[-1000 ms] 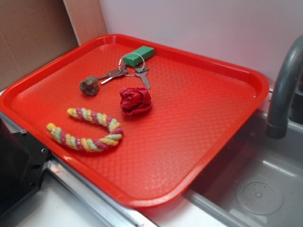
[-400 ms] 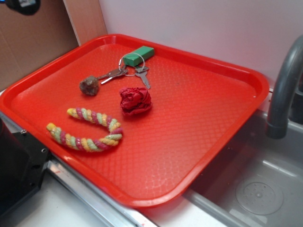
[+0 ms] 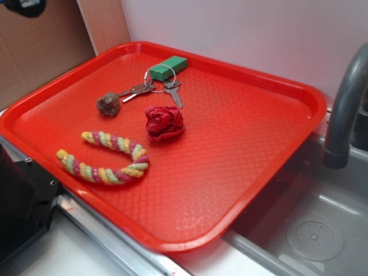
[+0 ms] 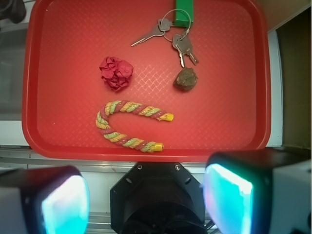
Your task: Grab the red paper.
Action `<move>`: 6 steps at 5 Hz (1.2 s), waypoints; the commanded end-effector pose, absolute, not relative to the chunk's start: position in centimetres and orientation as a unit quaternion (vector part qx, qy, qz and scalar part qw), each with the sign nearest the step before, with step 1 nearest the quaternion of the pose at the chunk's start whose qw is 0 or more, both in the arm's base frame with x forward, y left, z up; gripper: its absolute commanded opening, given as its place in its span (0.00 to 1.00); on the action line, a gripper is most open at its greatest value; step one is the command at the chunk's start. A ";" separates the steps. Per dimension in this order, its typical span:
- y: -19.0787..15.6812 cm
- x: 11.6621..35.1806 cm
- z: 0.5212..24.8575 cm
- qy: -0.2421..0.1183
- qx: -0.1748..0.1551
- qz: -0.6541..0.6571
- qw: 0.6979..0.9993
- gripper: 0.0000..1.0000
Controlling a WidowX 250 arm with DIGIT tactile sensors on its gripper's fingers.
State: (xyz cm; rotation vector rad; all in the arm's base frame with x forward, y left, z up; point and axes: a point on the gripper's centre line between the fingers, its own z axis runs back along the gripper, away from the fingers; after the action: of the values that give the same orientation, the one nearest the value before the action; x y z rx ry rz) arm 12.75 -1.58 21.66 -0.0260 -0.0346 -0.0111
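Claw (image 4: 146, 195) fingertips visible in wrist view.

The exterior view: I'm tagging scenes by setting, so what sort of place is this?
Probably a toy kitchen counter. A grey faucet arches over a sink basin with a drain, and a red tray lies beside it, holding keys and a rope toy.

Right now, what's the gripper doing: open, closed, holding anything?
Gripper: open, jaws wide apart, holding nothing, high above the tray's near edge. The red paper lies untouched.
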 end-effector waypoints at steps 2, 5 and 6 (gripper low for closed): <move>-3.0 19.5 13.7 -0.066 0.006 -0.127 0.990 1.00; -4.3 24.2 6.8 -0.110 0.002 -0.216 0.970 1.00; -5.7 22.9 4.0 -0.082 -0.051 -0.225 0.970 1.00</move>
State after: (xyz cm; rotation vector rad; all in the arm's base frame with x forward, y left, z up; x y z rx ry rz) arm 22.02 -5.47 2.97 -0.1098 -0.1216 -0.4462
